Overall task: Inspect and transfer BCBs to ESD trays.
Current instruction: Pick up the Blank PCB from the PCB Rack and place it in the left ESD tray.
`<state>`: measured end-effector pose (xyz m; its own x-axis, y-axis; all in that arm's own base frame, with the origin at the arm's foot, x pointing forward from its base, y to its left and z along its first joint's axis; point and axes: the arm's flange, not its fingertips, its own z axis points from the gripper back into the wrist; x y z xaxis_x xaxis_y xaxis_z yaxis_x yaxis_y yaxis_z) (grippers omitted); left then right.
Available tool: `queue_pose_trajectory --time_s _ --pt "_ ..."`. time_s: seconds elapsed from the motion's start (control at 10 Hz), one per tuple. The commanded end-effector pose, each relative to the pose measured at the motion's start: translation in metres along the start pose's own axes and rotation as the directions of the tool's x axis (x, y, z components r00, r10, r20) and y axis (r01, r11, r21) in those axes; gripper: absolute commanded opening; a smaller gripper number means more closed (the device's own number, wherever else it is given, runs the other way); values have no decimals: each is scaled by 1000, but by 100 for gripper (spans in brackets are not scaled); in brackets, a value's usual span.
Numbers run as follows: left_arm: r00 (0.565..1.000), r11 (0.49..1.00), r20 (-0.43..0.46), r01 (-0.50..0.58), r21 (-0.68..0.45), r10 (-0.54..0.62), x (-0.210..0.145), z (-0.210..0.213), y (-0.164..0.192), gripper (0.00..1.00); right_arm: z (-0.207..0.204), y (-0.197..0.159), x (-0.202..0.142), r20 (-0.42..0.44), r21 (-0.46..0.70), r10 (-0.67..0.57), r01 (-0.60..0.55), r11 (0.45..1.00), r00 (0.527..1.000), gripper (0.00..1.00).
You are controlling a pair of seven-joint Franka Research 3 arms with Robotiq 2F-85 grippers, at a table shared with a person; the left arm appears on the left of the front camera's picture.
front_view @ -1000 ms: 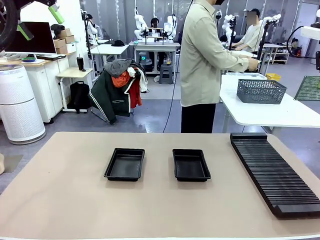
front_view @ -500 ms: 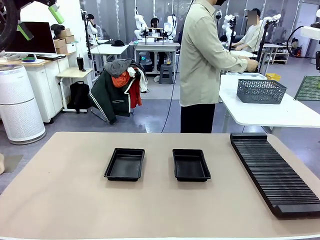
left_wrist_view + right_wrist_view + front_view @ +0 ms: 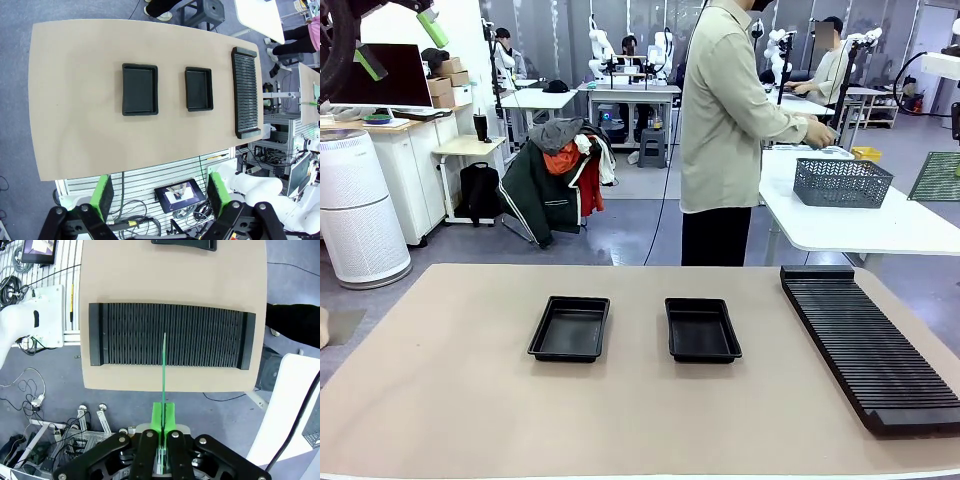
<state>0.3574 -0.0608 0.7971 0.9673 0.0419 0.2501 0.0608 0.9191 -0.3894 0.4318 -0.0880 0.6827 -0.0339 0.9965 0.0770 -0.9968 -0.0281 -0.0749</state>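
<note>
Nothing on the counter (image 3: 450,400) has shifted: both ESD trays (image 3: 568,356) are still empty. Only the person's hand (image 3: 820,131) has dropped toward the grey mesh basket (image 3: 842,184). The right gripper (image 3: 163,440) hangs above the slotted rack (image 3: 200,340), jaws clamped on a thin BCB (image 3: 164,370) seen edge-on. The left gripper (image 3: 160,194) hangs high, jaws apart. The transfer looks already begun.
</note>
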Motion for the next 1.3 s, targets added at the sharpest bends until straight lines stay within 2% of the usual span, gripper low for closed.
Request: queue_pose_trajectory --time_s 0.0,0.1,0.3,0.5,0.6,0.7,0.9,1.0,1.1,1.2 --pt "1000 1000 3 -2 -13 2 -2 0 0 100 -11 -7 11 62 52 -99 95 994 993 2" --pt "1000 1000 3 -2 -13 2 -2 0 0 100 -21 -7 24 110 78 -188 180 981 976 2" --pt "1000 1000 3 -2 -13 2 -2 0 0 100 -42 0 54 184 161 -368 341 926 911 2" --pt "1000 1000 3 -2 -13 2 -2 0 0 100 -65 12 86 233 267 -575 517 813 784 2" --pt "1000 1000 3 -2 -13 2 -2 0 0 100 -79 16 101 240 331 -640 558 761 730 2" --pt "1000 1000 3 -2 -13 2 -2 0 0 100 -95 19 118 251 403 -711 597 693 656 2" --pt "1000 1000 3 -2 -13 2 -2 0 0 100 -131 25 149 244 515 -849 679 523 468 2" --pt "1000 1000 3 -2 -13 2 -2 0 0 100 -146 28 161 235 554 -894 703 446 382 2" --pt "1000 1000 3 -2 -13 2 -2 0 0 100 -162 28 174 236 602 -917 693 397 320 2" --pt "1000 1000 3 -2 -13 2 -2 0 0 100 -181 24 184 231 644 -929 670 368 288 2"
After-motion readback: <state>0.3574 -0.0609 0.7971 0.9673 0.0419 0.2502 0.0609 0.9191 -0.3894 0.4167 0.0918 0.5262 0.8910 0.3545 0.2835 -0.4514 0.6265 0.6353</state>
